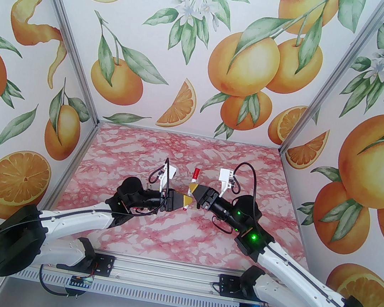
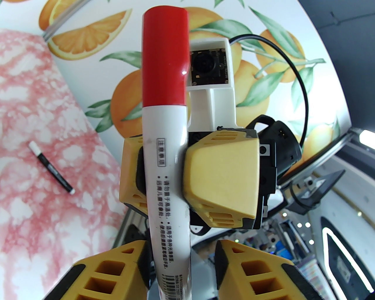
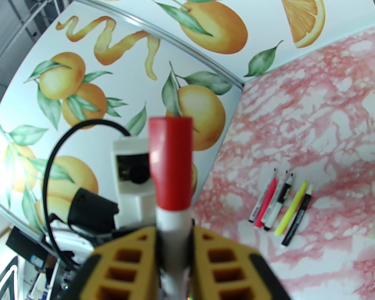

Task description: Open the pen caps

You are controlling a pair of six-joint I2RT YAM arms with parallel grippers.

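A white pen [image 2: 168, 181] with a red pen cap [image 2: 165, 55] stands upright between both grippers above the table's middle. My right gripper [image 1: 193, 188] is shut on the barrel just under the cap [image 3: 170, 164], its yellow fingers [image 2: 222, 178] clamping both sides. My left gripper [image 1: 186, 203] sits lower, its jaws narrow around the barrel's bottom end. One finger [image 2: 117, 272] lies against the barrel and a slim gap shows at the other. The cap [image 1: 196, 174] is on the pen.
Several pens [image 3: 278, 205], pink, white, yellow and black, lie side by side on the pink marble table [image 3: 322, 117]. A black pen with a white end [image 2: 51, 167] lies alone on the table. Orange-print walls [image 1: 206, 61] close three sides.
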